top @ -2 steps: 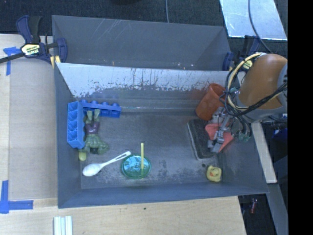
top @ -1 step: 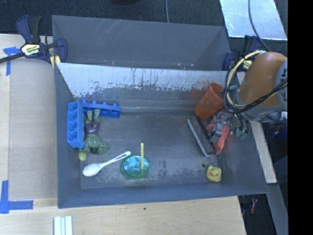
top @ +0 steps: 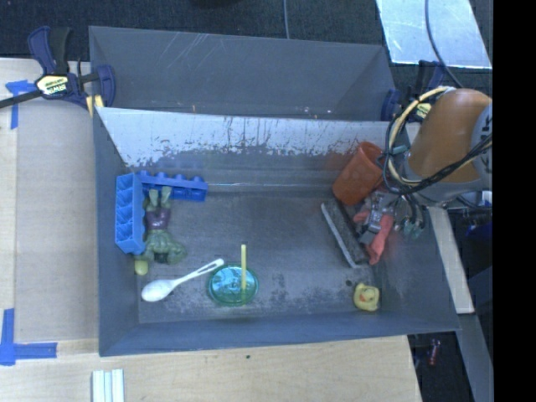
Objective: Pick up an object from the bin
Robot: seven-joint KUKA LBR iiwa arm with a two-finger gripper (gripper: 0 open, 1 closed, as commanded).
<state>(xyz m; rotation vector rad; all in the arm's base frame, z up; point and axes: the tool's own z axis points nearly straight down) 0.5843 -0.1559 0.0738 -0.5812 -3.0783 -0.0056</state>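
While hanging beside a dark grey bar [top: 338, 231], the end effector [top: 376, 227] is hiding its state. I cannot tell.

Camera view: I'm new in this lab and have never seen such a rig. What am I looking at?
One camera looks down into a grey metal bin. The robot arm, with its orange cover and cables, reaches in from the right; its gripper hangs low at the bin's right side, next to a dark grey flat bar and a rust-red thing. Whether it holds anything I cannot tell. A yellow duck lies in front. At the left: a blue tray, a green toy figure, a white spoon and a teal lid.
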